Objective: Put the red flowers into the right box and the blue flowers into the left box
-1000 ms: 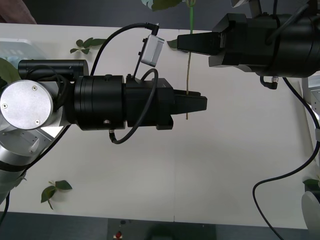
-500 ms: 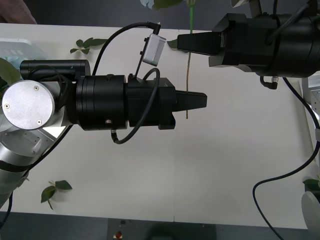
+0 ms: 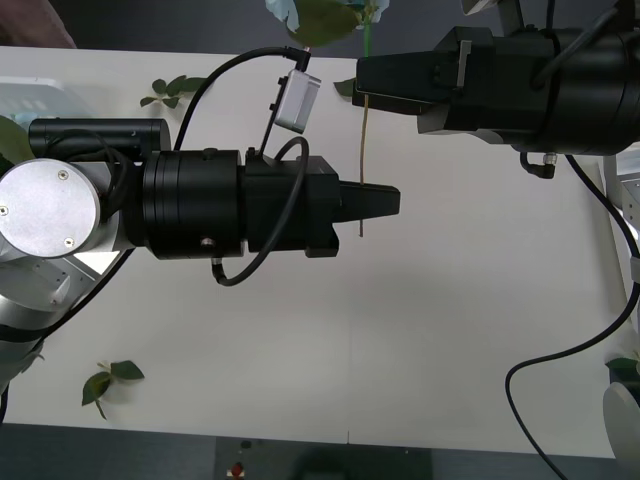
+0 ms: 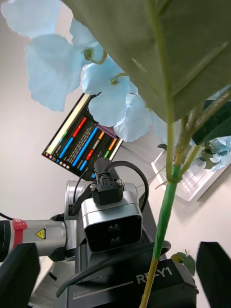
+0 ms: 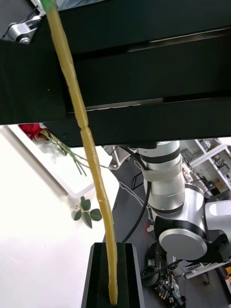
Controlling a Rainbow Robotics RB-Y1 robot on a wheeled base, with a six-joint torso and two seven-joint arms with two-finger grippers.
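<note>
A blue flower (image 3: 290,12) with a large green leaf (image 3: 325,18) is held upright over the back of the table. My left gripper (image 3: 390,200) is shut on the lower end of its long stem (image 3: 362,160). My right gripper (image 3: 362,85) stands open around the stem higher up, its black fingers (image 4: 214,269) apart on either side of the stem (image 4: 163,216). The pale blue petals (image 4: 110,96) hang close to the right wrist camera. The left box (image 4: 192,183) holds another blue flower (image 4: 216,149). Red flowers (image 5: 31,130) lie in the right box (image 5: 72,185).
Loose green leaf sprigs lie on the white table at the back left (image 3: 170,90), the front left (image 3: 110,378) and the right edge (image 3: 625,368). The left box (image 3: 20,95) shows at the left edge and the right box (image 3: 625,190) at the right edge.
My right gripper has opened off the stem. My left gripper has shifted slightly left with the stem, and the blue head and leaf have come further into view at the top.
</note>
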